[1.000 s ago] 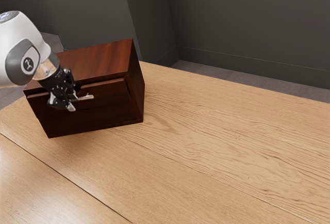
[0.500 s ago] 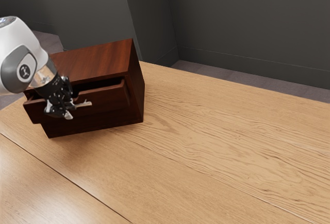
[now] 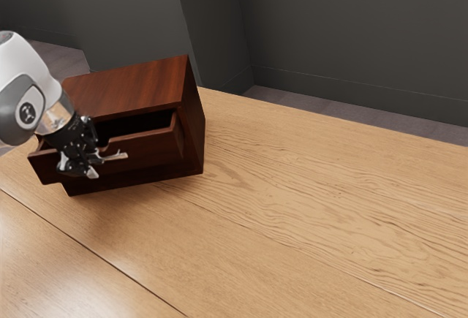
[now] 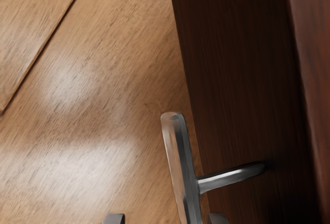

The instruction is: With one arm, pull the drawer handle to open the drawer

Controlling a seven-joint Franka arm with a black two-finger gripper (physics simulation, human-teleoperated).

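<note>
Drawer (image 3: 150,146) sits partly out of the dark wood cabinet (image 3: 131,88). Its front face stands proud of the carcass, with a dark gap open above it. Cabinet stands on the light wood table (image 3: 307,208), toward the exterior view's left. Gripper (image 3: 77,166) is at the metal handle (image 3: 111,156) on the drawer front, and the arm comes in from the exterior view's left. Wrist view: the handle runs between the two fingertips (image 4: 114,218). That tip stands clear of it with table showing between. The other tip is just beside it, on the drawer-face side. Hand is unclamped, straddling the handle rather than pinching it.
</note>
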